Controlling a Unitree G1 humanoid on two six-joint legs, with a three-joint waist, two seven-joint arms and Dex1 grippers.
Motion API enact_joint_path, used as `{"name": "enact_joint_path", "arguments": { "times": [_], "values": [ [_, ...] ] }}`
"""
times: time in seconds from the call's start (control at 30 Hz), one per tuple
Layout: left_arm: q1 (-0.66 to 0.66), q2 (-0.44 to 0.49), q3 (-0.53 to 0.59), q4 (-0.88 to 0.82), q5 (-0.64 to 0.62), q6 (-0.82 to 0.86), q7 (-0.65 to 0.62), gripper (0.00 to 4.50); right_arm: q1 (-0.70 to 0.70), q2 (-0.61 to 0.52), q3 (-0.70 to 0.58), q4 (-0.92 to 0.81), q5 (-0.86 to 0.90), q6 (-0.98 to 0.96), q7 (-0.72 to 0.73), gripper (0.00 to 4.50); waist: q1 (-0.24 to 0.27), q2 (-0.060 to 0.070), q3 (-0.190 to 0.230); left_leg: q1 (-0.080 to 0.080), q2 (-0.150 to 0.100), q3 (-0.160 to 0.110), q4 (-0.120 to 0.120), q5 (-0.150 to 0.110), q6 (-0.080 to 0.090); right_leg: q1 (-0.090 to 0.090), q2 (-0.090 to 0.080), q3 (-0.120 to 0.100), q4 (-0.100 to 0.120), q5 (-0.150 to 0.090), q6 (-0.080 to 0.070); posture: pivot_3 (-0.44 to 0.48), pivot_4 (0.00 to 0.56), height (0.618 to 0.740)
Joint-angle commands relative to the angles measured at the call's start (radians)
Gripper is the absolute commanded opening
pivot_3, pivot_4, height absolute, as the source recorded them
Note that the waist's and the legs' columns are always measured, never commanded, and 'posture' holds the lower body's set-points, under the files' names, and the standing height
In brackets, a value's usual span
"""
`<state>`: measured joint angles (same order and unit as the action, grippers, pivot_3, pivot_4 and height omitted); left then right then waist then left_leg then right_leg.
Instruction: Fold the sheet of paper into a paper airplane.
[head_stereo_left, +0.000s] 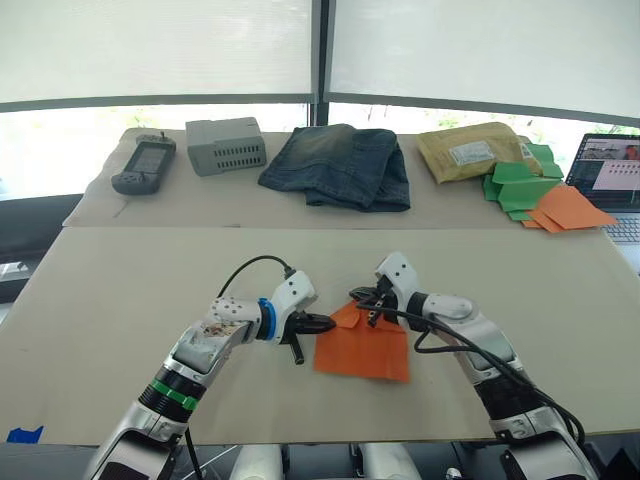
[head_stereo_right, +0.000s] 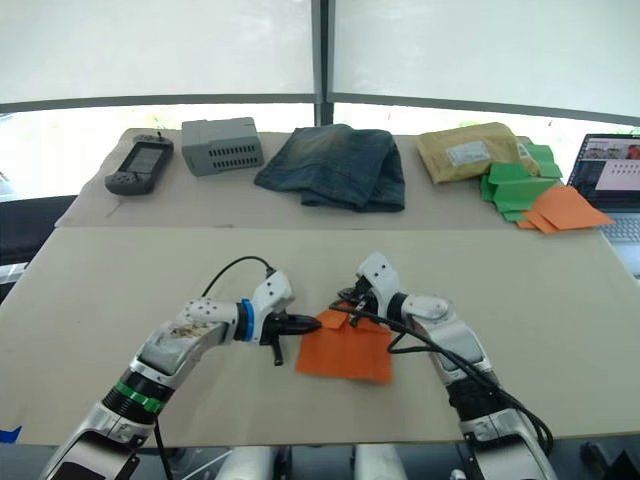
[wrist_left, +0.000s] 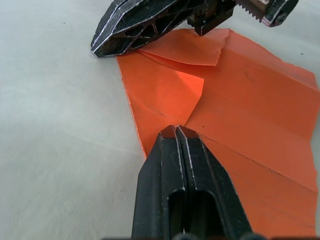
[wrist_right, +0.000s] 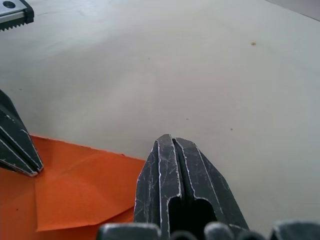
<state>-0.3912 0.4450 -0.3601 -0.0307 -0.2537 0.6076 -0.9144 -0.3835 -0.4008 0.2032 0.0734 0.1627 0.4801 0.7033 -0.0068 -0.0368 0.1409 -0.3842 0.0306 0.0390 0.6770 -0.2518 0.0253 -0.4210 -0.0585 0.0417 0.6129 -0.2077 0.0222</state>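
While my left gripper (wrist_left: 176, 131) and right gripper (wrist_right: 172, 141) press on the sheet of paper (head_stereo_left: 362, 345) on the table (head_stereo_left: 120, 290), both seem closed, gripping nothing.

orange sheet of paper (head_stereo_right: 345, 356), two claws touching it

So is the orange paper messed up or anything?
A bit. The sheet of paper doesn't lie flat: two corners are folded over unevenly and wavy creases cross it. No tears show.
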Motion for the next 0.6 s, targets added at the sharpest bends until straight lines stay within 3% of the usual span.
{"name": "enact_joint_path", "arguments": {
  "times": [0.03,0.6],
  "values": [
    [0.033,0.012,-0.043,0.055,0.045,0.023,0.006,0.05,0.027,-0.023,-0.046,0.032,-0.001,0.035,-0.023,0.0,0.0,0.0,0.0,0.0,0.0,0.0,0.0,0.0,0.0,0.0,0.0,0.0,0.0,0.0,0.0,0.0,0.15,0.722],
    [0.003,-0.052,-0.032,0.086,0.035,0.005,0.017,0.05,0.125,-0.027,-0.051,-0.227,0.067,0.102,0.0,0.0,0.011,0.001,0.001,-0.004,-0.001,0.0,0.0,0.0,0.0,-0.003,0.0,0.0,-0.001,0.0,0.001,0.0,0.15,0.722]
  ]
}}
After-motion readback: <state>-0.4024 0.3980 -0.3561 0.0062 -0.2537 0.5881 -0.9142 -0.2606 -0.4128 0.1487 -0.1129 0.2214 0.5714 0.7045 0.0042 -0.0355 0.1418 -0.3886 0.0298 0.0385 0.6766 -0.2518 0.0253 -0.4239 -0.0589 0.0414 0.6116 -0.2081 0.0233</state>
